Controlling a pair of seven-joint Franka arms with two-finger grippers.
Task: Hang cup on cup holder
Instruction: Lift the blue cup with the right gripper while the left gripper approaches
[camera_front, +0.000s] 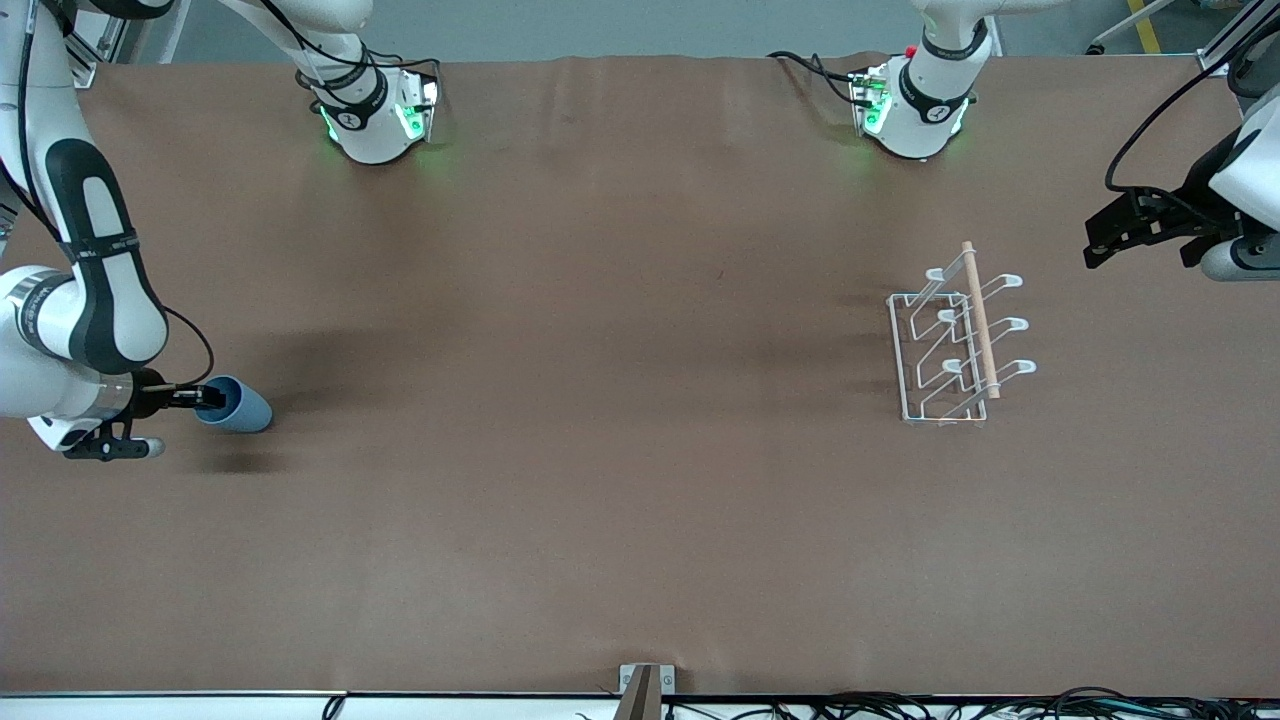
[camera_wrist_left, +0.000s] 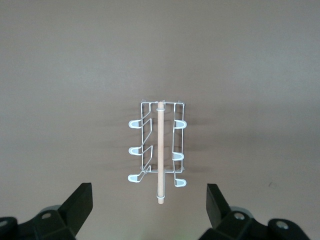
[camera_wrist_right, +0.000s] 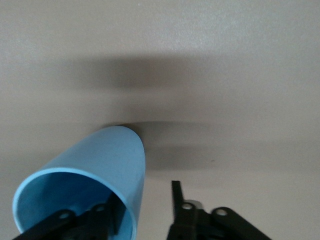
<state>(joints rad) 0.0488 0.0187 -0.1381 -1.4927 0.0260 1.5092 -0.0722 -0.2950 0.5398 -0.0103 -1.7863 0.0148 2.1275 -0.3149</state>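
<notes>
The light-blue cup (camera_front: 240, 405) stands upright near the right arm's end of the table, its mouth turned toward my right gripper (camera_front: 205, 398). In the right wrist view one finger is inside the cup (camera_wrist_right: 110, 160) and the other outside. My right gripper (camera_wrist_right: 144, 195) straddles the wall at the rim, and a gap shows between the outer finger and the wall. The white wire cup holder (camera_front: 960, 340) with its wooden rod stands toward the left arm's end. My left gripper (camera_front: 1100, 240) waits open in the air beside the cup holder (camera_wrist_left: 159, 150), its jaws (camera_wrist_left: 150, 200) holding nothing.
The brown table (camera_front: 620, 500) lies bare between the cup and the rack. The two arm bases (camera_front: 375, 120) stand along the table's edge farthest from the front camera. Cables run along the nearest edge.
</notes>
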